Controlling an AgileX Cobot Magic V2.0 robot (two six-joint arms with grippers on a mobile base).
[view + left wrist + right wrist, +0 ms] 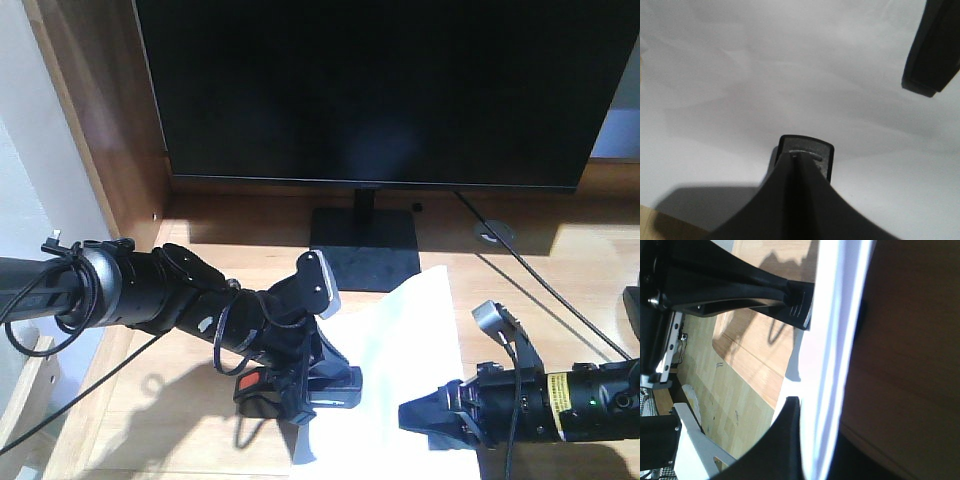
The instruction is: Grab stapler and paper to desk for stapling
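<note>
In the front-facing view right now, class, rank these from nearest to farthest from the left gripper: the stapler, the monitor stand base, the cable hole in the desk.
1. The stapler, at the left gripper, over the paper's left edge.
2. The monitor stand base, behind, mid-desk.
3. The cable hole, far back right.

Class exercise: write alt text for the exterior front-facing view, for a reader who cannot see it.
Two black robot arms meet over a white paper on a wooden desk; the left gripper presses down on a stapler at its edge. A dark monitor stands behind.
</note>
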